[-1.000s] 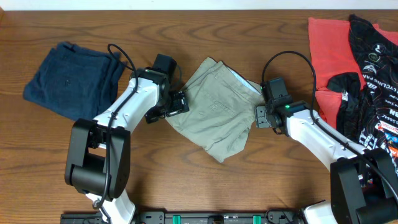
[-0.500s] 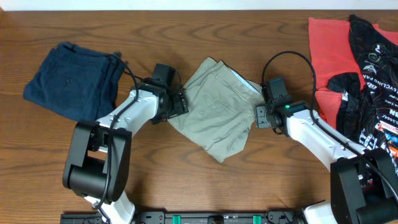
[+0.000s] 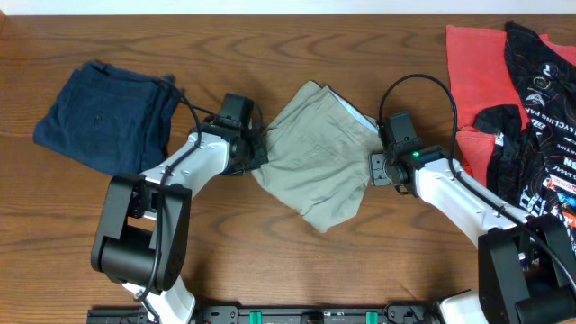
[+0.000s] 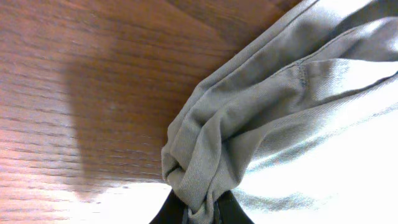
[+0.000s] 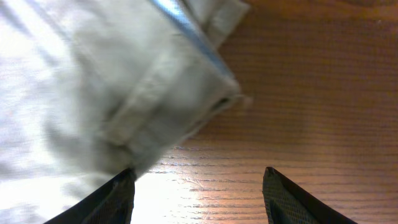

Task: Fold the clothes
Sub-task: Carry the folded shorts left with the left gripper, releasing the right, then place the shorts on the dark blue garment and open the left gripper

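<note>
Khaki trousers on brown wood-grain table; left tool pinching edge.

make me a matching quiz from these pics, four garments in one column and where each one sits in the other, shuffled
Column one
1 khaki trousers
2 navy garment
3 red garment
4 black printed jersey

Column two
a lies partly over another garment
b edge pinched by the left gripper
c alone, far left
d partly covered, far right corner

Pairs: 1-b, 2-c, 3-d, 4-a
</note>
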`<move>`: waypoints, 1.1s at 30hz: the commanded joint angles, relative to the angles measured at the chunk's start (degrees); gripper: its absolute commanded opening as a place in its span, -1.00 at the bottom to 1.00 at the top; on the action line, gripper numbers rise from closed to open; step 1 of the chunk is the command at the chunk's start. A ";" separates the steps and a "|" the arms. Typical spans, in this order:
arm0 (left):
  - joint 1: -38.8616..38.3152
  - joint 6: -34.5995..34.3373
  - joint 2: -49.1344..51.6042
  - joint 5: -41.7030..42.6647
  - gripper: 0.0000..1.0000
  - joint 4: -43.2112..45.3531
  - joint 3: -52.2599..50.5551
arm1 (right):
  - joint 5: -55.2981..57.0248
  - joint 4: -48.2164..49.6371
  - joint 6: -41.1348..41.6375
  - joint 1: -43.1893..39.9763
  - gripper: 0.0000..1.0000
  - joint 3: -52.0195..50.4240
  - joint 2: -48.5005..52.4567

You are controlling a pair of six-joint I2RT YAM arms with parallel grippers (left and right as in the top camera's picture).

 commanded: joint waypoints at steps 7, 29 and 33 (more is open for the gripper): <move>8.61 4.22 -8.68 -22.25 -0.86 -2.71 6.40 | 1.01 -0.90 -0.17 -0.33 0.29 -0.33 0.52; 43.58 11.56 -12.07 -27.02 -0.69 7.28 12.33 | 0.96 -1.36 -0.17 -0.31 0.30 -0.33 0.52; 45.66 10.05 -9.90 -26.62 0.69 5.68 12.31 | 0.96 -1.97 -0.17 -0.33 0.32 -0.33 0.52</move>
